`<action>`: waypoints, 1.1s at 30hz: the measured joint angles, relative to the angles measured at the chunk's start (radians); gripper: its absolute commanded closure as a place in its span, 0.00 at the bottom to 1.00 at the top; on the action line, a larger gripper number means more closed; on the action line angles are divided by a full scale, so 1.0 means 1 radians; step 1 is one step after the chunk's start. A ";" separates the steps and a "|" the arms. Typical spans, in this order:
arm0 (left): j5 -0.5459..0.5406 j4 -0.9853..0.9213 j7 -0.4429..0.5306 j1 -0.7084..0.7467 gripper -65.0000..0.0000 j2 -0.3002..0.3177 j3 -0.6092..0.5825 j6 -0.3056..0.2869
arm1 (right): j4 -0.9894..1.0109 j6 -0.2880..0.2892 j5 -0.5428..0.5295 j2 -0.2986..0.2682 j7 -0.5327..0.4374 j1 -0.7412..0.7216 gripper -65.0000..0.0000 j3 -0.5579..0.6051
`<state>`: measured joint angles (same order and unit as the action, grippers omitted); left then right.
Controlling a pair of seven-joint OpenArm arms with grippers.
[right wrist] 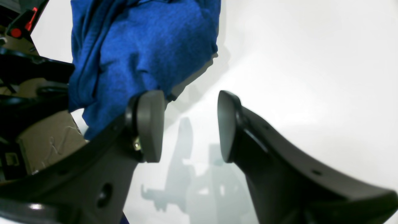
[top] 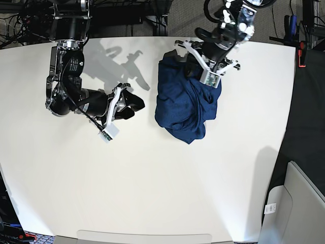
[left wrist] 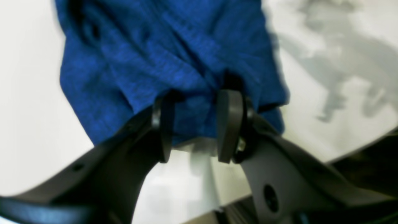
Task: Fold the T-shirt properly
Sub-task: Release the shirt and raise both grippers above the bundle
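The dark blue T-shirt (top: 185,104) lies bunched in a heap right of the table's middle. My left gripper (top: 199,65) is at the heap's far end. In the left wrist view the gripper (left wrist: 196,124) is part open above the T-shirt (left wrist: 161,62), with nothing held between its pads. My right gripper (top: 136,104) is open and empty, a little left of the shirt. In the right wrist view the gripper (right wrist: 189,124) shows bare table between its jaws, and the T-shirt (right wrist: 140,46) is up and to the left.
The white table (top: 152,193) stretches wide toward the front. Its right edge (top: 284,127) borders dark floor. Cables and stands crowd the far side behind both arm bases. A pale bin (top: 297,203) stands at the lower right.
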<state>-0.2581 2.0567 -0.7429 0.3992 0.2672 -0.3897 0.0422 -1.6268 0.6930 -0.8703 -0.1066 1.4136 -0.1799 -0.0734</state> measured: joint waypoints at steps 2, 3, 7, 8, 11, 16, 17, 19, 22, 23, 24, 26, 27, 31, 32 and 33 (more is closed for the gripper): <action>0.060 0.002 0.042 -0.006 0.69 0.020 -0.067 0.049 | 0.000 0.000 0.000 -0.001 0.000 0.000 0.60 0.000; 0.087 0.004 0.049 -0.003 0.69 0.024 -0.088 0.075 | 0.000 0.000 0.001 -0.002 0.000 0.000 0.60 0.000; 0.135 0.003 0.064 0.011 0.69 0.027 -0.119 0.127 | 0.000 0.000 -0.003 0.000 0.000 0.000 0.60 -0.001; 0.137 0.003 0.074 0.009 0.69 0.027 -0.119 0.144 | 0.000 0.000 -0.002 -0.001 0.000 0.000 0.60 -0.001; 0.143 0.003 0.112 0.008 0.68 0.028 -0.119 0.176 | 0.000 0.000 0.000 0.000 0.000 0.000 0.60 -0.001; 0.143 0.003 0.116 0.008 0.65 0.029 -0.119 0.175 | 0.000 0.000 0.000 -0.001 0.000 0.000 0.60 -0.001; 0.142 0.003 0.116 0.008 0.64 0.030 -0.119 0.175 | 0.000 0.000 0.001 -0.001 0.000 0.000 0.60 -0.001; 0.143 0.003 0.116 0.010 0.61 0.029 -0.119 0.175 | 0.000 0.000 0.000 0.000 0.000 0.000 0.60 -0.001; 0.143 0.003 0.116 0.014 0.59 0.029 -0.119 0.175 | 0.000 0.000 0.031 0.000 0.000 0.000 0.60 -0.001; 0.142 0.003 0.116 0.014 0.59 0.030 -0.119 0.175 | 0.000 0.000 0.049 0.005 0.000 -0.003 0.60 0.001; 0.143 0.003 0.116 0.017 0.59 0.030 -0.119 0.175 | 0.000 0.000 0.060 0.006 0.000 -0.004 0.60 0.003; 0.143 0.008 0.116 0.016 0.59 0.030 -0.137 0.180 | 0.000 0.000 0.060 0.007 0.000 -0.006 0.60 0.007; 0.144 0.011 0.117 0.016 0.59 0.032 -0.153 0.185 | 0.000 0.000 0.060 0.008 0.000 -0.009 0.60 0.007; 0.140 0.013 0.161 0.019 0.59 0.027 -0.188 0.167 | 0.000 0.000 0.063 0.008 0.000 -0.013 0.60 0.007; 0.143 0.013 0.168 0.019 0.59 0.028 -0.188 0.174 | 0.000 0.000 0.062 0.007 0.000 -0.013 0.60 0.007; 0.143 0.013 0.168 0.019 0.59 0.030 -0.189 0.175 | 0.000 0.000 0.063 0.007 0.000 -0.013 0.60 0.007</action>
<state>-0.1154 2.0693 -0.5747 0.4183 0.2974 -0.5785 0.2173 -1.6268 0.6926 -0.8070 -0.0994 1.4139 -0.1932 -0.0666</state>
